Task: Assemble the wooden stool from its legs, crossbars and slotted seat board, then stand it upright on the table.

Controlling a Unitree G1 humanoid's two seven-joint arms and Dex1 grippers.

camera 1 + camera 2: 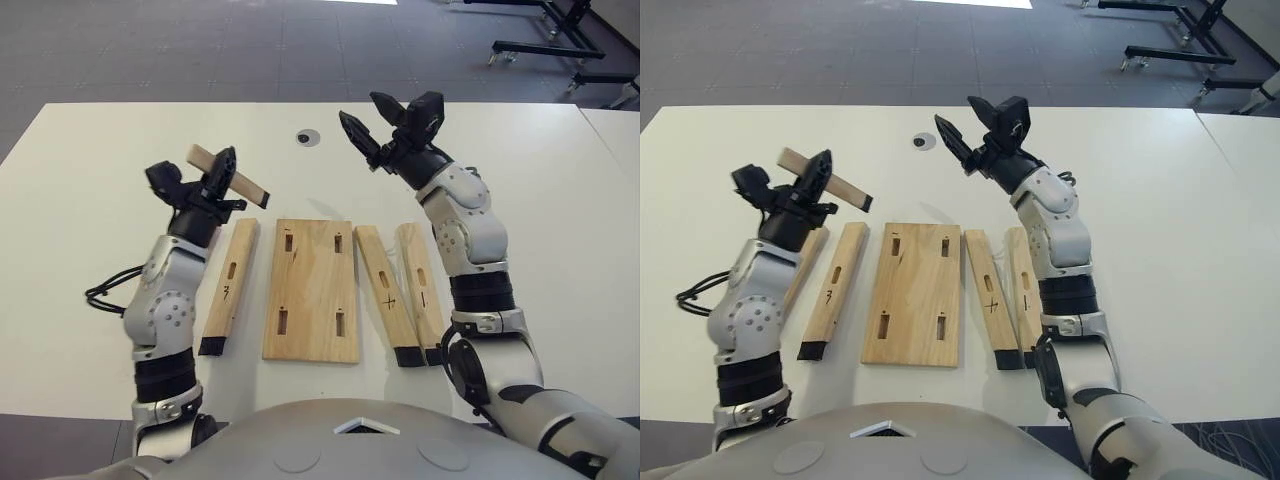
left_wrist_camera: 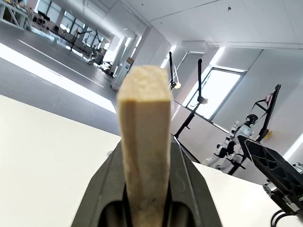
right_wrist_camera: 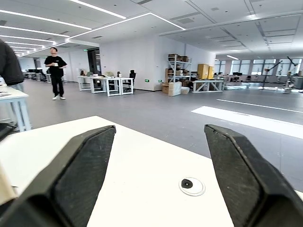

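The slotted seat board (image 1: 310, 290) lay flat nearest, mid-table (image 1: 100, 200), one leg (image 1: 230, 285) just left of it and two legs (image 1: 383, 290) side by side on its right. All looked like stiff, light wood, best pinched across the narrow width near mid-length. The left gripper (image 1: 215, 185) was clamped on a short crossbar (image 1: 228, 175) held off the surface. The right gripper (image 1: 362, 112) hung raised, fingers apart. Bare room lay beyond the board, with the edges well off.

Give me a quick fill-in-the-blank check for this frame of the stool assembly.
The fingers of the left gripper are ____ on the crossbar.
The fingers of the right gripper are ____, holding nothing.
The seat board shows ____ slots.
On the board's right side lie ____ legs.
Missing words: shut, open, four, two.
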